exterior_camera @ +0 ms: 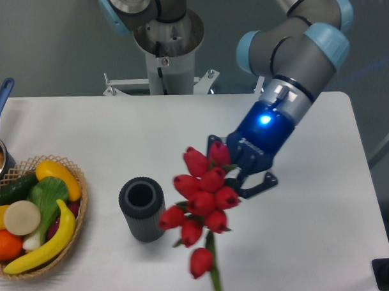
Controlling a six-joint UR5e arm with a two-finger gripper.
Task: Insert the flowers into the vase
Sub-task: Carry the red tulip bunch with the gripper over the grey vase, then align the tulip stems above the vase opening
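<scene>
Red tulips hang in my gripper, which is clenched on the bunch above the white table. I see them just right of the dark grey ribbed vase, stems pointing down toward me.

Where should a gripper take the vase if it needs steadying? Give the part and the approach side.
Best judged: grip the vase across its ribbed cylindrical wall, just below the round mouth, coming from above with the jaws spanning left to right. It stands upright and clear of the basket on the table, so both sides look reachable. The gripper is occupied with the flowers, which hang close on its right.
</scene>
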